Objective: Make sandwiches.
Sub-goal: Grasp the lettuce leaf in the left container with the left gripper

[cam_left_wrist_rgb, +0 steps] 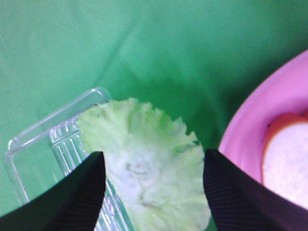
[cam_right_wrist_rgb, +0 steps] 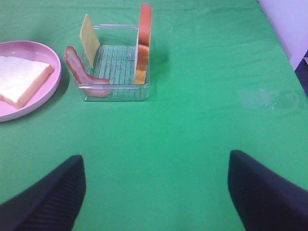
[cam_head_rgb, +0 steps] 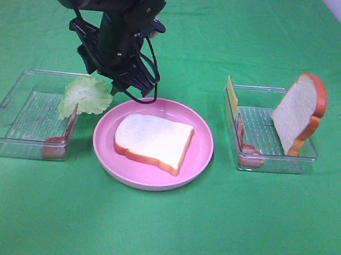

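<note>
Found left gripper gaping just over the lettuce, draped on a corner of the left tray beside the plate. Saw one bread slice flat on that plate; second slice, cheese and bacon leaning in the right tray. Noted right gripper spread wide above green cloth.

Plate: pink, round, between the two trays.
Left tray: clear plastic, ribbed floor, just beside the plate.
Right tray: clear plastic, near the plate.
Cloth: green, under everything.
</note>
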Robot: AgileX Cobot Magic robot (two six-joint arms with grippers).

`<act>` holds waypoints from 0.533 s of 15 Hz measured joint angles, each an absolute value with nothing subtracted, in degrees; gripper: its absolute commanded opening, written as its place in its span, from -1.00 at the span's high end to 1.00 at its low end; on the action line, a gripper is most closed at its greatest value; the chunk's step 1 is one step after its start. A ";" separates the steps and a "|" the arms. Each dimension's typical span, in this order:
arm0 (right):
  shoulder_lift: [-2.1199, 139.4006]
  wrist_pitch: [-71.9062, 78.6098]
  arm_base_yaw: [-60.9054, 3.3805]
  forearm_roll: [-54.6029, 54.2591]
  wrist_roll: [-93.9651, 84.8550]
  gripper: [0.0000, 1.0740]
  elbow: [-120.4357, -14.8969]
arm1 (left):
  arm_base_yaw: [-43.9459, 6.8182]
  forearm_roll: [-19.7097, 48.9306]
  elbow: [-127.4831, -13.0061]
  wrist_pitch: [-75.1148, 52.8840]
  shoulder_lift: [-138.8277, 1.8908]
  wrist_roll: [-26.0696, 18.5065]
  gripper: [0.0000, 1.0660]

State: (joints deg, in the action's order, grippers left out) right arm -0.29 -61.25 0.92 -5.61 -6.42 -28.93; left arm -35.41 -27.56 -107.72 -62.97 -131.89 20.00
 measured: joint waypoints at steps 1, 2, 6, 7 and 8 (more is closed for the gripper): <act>-0.29 -61.25 0.92 -5.61 -6.42 -0.42 -28.93 | -35.70 -27.56 -107.72 -64.00 -131.89 21.31 -0.38; -0.29 -61.25 0.92 -5.61 -6.42 -0.42 -28.93 | -35.75 -27.62 -107.72 -64.86 -131.89 22.29 -0.40; -0.29 -61.25 0.92 -5.61 -6.42 -0.42 -28.93 | -35.98 -27.96 -107.72 -65.49 -131.89 22.98 -0.41; -0.29 -61.25 0.92 -5.61 -6.42 -0.42 -28.93 | -36.04 -27.96 -107.72 -64.69 -131.89 23.03 -0.41; -0.29 -61.25 0.92 -5.61 -6.42 -0.42 -28.93 | -36.10 -27.96 -107.72 -64.11 -131.89 23.09 -0.41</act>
